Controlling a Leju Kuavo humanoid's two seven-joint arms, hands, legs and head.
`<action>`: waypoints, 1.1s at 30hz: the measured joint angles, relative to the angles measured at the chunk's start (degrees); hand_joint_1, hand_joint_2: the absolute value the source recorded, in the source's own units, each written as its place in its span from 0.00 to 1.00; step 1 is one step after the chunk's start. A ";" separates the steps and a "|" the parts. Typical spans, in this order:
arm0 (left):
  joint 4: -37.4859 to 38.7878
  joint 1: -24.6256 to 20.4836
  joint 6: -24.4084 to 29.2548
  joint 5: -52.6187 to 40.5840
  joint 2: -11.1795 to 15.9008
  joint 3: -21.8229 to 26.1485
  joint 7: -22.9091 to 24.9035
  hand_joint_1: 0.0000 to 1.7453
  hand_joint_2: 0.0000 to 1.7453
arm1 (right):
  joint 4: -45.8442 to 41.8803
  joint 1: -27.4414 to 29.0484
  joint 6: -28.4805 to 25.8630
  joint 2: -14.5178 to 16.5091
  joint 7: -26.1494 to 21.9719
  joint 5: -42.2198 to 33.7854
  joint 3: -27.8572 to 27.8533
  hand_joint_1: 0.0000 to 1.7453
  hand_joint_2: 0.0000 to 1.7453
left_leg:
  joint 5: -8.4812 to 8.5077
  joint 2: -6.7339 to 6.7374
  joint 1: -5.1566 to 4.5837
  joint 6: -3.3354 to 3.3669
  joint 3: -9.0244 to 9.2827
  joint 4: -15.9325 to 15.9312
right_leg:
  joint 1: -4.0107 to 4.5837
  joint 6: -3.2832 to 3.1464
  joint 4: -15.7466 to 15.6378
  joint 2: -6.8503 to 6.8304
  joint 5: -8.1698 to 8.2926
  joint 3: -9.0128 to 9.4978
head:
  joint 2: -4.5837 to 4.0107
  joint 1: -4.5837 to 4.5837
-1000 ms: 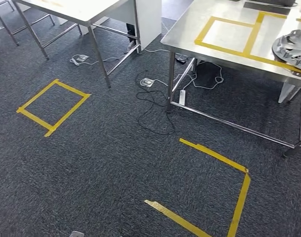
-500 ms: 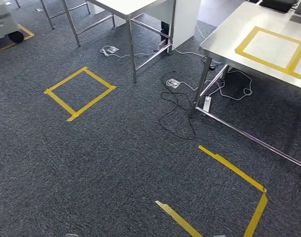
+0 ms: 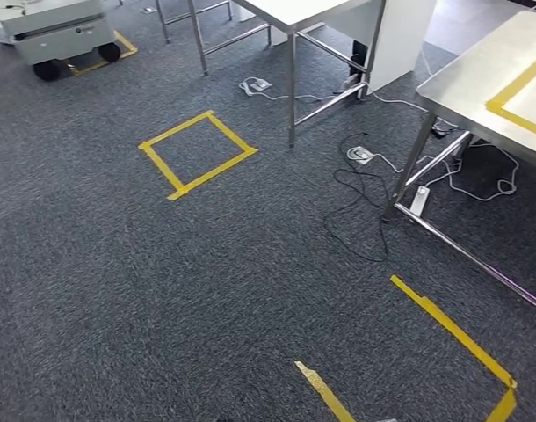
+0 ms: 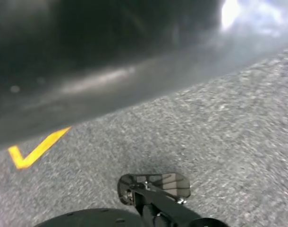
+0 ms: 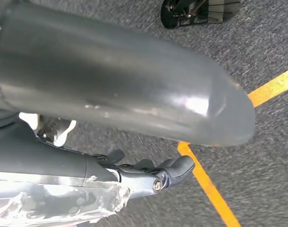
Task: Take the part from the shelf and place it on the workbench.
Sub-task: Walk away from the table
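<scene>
Two steel-legged tables stand on grey carpet, the right one's surface (image 3: pixel 477 83) marked with yellow tape, while the right hand (image 5: pixel 142 172) hangs with fingers (image 5: pixel 178 166) slightly curled, holding nothing.

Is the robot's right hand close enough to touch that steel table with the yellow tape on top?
Probably not yet. The steel table stands off to the robot's right across open carpet, while the right hand hangs low over the floor beside yellow floor tape. Nothing blocks the way; it just looks too far.
</scene>
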 joint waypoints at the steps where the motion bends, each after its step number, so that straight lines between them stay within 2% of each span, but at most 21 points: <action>1: 0.00 0.10 0.00 -0.01 0.00 0.02 0.01 0.00 0.00 | 0.01 -0.04 0.00 0.00 0.00 0.00 0.02 0.00 0.00 | 1.59 0.30 0.04 0.08 1.22 -2.12 | 0.04 0.05 0.00 -0.77 -0.12 0.15 | 0.00 -0.01; 3: 0.00 0.12 0.00 -0.01 0.00 0.04 0.00 0.00 0.00 | 0.08 -0.12 0.00 0.01 0.00 0.01 0.08 0.00 0.00 | 5.10 2.45 -0.23 0.55 5.63 -9.93 | 0.20 0.28 0.02 -2.09 -0.48 0.53 | 0.00 -0.02; 5: 0.00 -0.15 0.00 -0.03 0.00 0.05 -0.01 0.00 0.00 | 0.17 -0.12 0.00 0.02 0.00 0.01 0.16 0.00 0.00 | 6.21 4.58 -0.72 1.20 8.51 -15.32 | 0.53 0.81 0.08 -3.36 -1.00 0.67 | 0.00 0.02; 6: 0.00 -0.21 0.00 -0.04 0.00 0.06 -0.01 0.00 0.00 | 0.21 -0.15 0.00 0.02 0.00 0.00 0.20 0.00 0.00 | 5.93 4.85 -0.94 1.46 8.80 -16.08 | 0.66 1.11 0.03 -4.00 -1.21 0.72 | 0.00 0.04; 8: 0.00 -0.02 0.03 -0.06 0.03 0.13 -0.01 0.00 0.00 | 0.23 -0.32 0.02 0.02 0.15 0.10 0.31 0.00 0.00 | 5.98 3.56 -0.88 2.09 8.81 -16.46 | 0.58 1.67 -0.05 -4.85 -1.60 1.24 | 0.01 0.06; 10: 0.00 0.15 0.15 -0.01 0.05 0.24 -0.01 0.00 0.00 | 0.26 -0.46 0.19 0.01 1.21 0.56 0.46 0.00 0.00 | 6.29 2.24 -0.64 2.79 8.98 -16.86 | 0.37 2.17 2.25 -2.48 -3.39 0.67 | 0.01 0.28; 12: 0.00 0.10 0.30 0.03 0.02 0.37 0.02 0.00 0.00 | 0.33 -0.27 0.51 0.00 2.82 1.29 0.60 0.00 0.00 | 6.43 0.79 -0.55 3.21 9.00 -17.00 | 0.24 2.42 9.44 1.20 -7.05 -2.72 | 0.01 0.57; 14: 0.00 0.21 0.37 -0.11 0.01 0.49 0.43 0.00 0.00 | 0.41 0.09 0.77 -0.02 3.29 1.91 0.80 0.00 0.00 | 6.40 -0.89 -0.61 3.33 9.01 -16.96 | 0.22 2.47 16.56 2.46 -9.22 -6.63 | 0.00 0.62; 15: 0.00 0.35 0.38 -0.25 0.02 0.57 0.81 0.00 0.00 | 0.44 0.23 0.83 -0.02 3.01 2.17 0.94 0.00 0.00 | 6.37 -1.72 -0.63 3.33 9.08 -16.94 | 0.22 2.45 17.45 2.59 -8.65 -7.50 | 0.00 0.63; 16: 0.00 0.50 0.39 -0.39 0.01 0.69 1.30 0.00 0.00 | 0.47 0.32 0.87 -0.03 2.59 2.37 1.12 0.00 0.00 | 6.32 -2.56 -0.62 3.28 9.21 -16.91 | 0.20 2.42 15.98 2.72 -6.89 -7.29 | 0.00 0.63; 17: 0.00 0.66 0.41 -0.52 -0.02 0.83 1.77 0.00 0.00 | 0.49 0.35 0.88 -0.03 2.17 2.53 1.29 0.00 0.00 | 6.24 -3.38 -0.60 3.18 9.38 -16.89 | 0.14 2.36 12.48 3.13 -4.32 -6.09 | 0.00 0.62; 19: 0.00 0.87 0.43 -0.86 -0.14 1.12 2.56 0.00 0.00 | 0.54 0.40 0.80 -0.03 1.51 2.74 1.65 0.00 0.00 | 6.02 -4.92 -0.61 2.80 9.52 -16.70 | -0.21 2.22 4.67 5.84 -0.59 -2.93 | 0.00 0.60; 21: 0.00 0.99 0.34 -1.49 -0.30 1.32 2.94 0.00 0.00 | 0.61 0.43 0.74 -0.03 1.25 3.03 1.88 0.00 0.00 | 6.04 -6.24 -0.53 2.18 9.12 -16.49 | -0.36 2.00 1.27 7.88 -0.02 -1.27 | 0.00 0.59; 23: 0.00 1.23 0.09 -2.42 -0.42 1.37 2.72 0.00 0.00 | 0.67 0.46 0.84 -0.08 1.28 3.33 2.05 0.00 0.00 | 6.26 -7.30 -0.27 1.47 8.58 -16.43 | -0.28 1.49 0.90 7.15 -0.02 -1.01 | 0.01 0.58; 24: 0.00 1.40 -0.08 -2.93 -0.45 1.37 2.44 0.00 0.00 | 0.68 0.46 0.90 -0.12 1.40 3.44 2.17 0.00 0.00 | 6.04 -6.67 -0.25 1.16 8.31 -16.10 | -0.30 1.14 0.65 6.49 0.16 -0.90 | 0.01 0.54; 25: 0.00 1.46 -0.23 -3.32 -0.47 1.36 2.19 0.00 0.00 | 0.69 0.48 0.93 -0.16 1.55 3.49 2.28 0.00 0.00 | 5.24 -5.35 -0.26 0.89 7.74 -14.98 | -0.32 0.81 0.37 5.71 0.35 -0.75 | 0.01 0.36; 27: 0.00 1.27 -0.45 -3.85 -0.48 1.36 1.93 0.00 0.00 | 0.70 0.64 0.95 -0.20 1.86 3.50 2.42 0.00 0.00 | 1.99 -1.94 -0.29 0.44 5.17 -9.53 | -0.22 0.35 0.05 3.81 0.51 -0.45 | 0.00 0.01; 29: 0.00 0.96 -0.53 -4.07 -0.48 1.36 1.93 0.00 0.00 | 0.70 0.90 0.94 -0.20 1.98 3.50 2.43 0.00 0.00 | -1.09 -0.61 -0.05 0.11 1.88 -2.64 | -0.02 0.18 0.10 1.75 0.43 -0.39 | 0.00 -0.14; 30: 0.00 0.95 -0.56 -4.13 -0.48 1.36 1.93 0.00 0.00 | 0.70 0.96 0.96 -0.20 1.96 3.50 2.42 0.00 0.00 | -1.35 -0.34 0.07 0.00 1.19 -1.03 | 0.06 0.15 0.13 0.77 0.40 -0.39 | 0.00 -0.14; 31: 0.00 1.00 -0.58 -4.15 -0.48 1.36 1.93 0.00 0.00 | 0.70 0.96 1.01 -0.20 1.90 3.50 2.42 0.00 0.00 | -0.47 -0.10 0.19 -0.06 1.66 -1.67 | 0.11 0.15 0.16 -0.07 0.37 -0.39 | 0.00 -0.13; 33: 0.00 1.12 -0.61 -4.15 -0.48 1.36 1.90 0.00 0.00 | 0.70 0.86 1.24 -0.20 1.63 3.50 2.43 0.00 0.00 | 3.05 1.47 0.30 0.00 5.48 -8.19 | 0.19 0.29 0.24 -1.45 0.28 -0.31 | 0.00 -0.15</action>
